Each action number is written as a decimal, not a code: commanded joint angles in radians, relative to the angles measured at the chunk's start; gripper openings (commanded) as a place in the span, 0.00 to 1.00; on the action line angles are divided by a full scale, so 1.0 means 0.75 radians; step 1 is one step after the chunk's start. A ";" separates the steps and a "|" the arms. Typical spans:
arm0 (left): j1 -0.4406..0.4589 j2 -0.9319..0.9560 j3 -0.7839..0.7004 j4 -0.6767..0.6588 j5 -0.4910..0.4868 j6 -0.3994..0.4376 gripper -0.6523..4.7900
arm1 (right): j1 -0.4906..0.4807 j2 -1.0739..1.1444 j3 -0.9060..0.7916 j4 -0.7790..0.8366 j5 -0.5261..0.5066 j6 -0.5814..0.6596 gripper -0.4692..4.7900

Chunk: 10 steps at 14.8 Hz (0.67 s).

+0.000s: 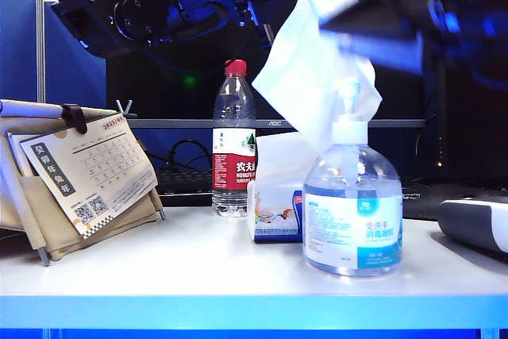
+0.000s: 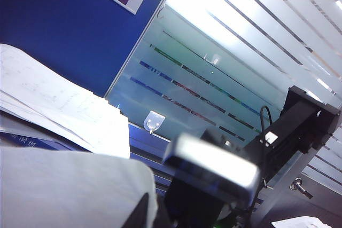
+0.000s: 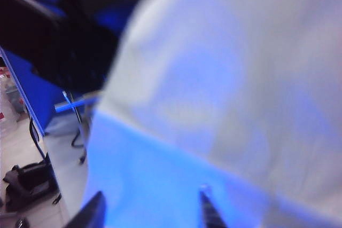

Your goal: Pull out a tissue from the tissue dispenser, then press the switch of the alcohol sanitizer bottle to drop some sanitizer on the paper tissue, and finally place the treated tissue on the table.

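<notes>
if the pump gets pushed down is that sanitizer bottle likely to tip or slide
Probably not tip: the bottle is squat, wide-based and nearly full of gel, so likely heavy. It could slide a little on the smooth table. The tissue draped by the pump looks floppy and may snag.

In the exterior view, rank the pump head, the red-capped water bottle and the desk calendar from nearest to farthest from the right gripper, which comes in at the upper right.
From the right gripper, blurred at the top right against the hanging tissue:
1. Pump head, just below it.
2. Red-capped water bottle, further left, near the middle.
3. Desk calendar, far left.
</notes>
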 commanded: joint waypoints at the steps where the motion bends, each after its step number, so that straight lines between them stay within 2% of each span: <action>1: 0.003 -0.006 0.005 0.022 0.010 -0.004 0.11 | -0.005 -0.004 0.065 -0.058 0.002 -0.030 0.48; 3: 0.003 -0.006 0.005 0.022 0.013 -0.004 0.11 | -0.006 -0.004 0.077 -0.121 0.003 -0.051 0.35; 4: 0.003 -0.006 0.005 0.024 0.013 -0.003 0.11 | -0.006 -0.005 0.077 -0.123 0.002 -0.052 0.34; 5: 0.006 -0.006 0.005 0.031 0.013 -0.004 0.11 | -0.006 -0.006 0.077 -0.124 0.003 -0.065 0.27; 6: 0.012 -0.006 0.005 0.037 0.014 -0.005 0.11 | -0.006 -0.006 0.077 -0.121 0.006 -0.112 0.08; 10: 0.028 -0.006 0.005 0.037 0.041 -0.010 0.11 | -0.007 -0.007 0.077 -0.144 0.053 -0.116 0.08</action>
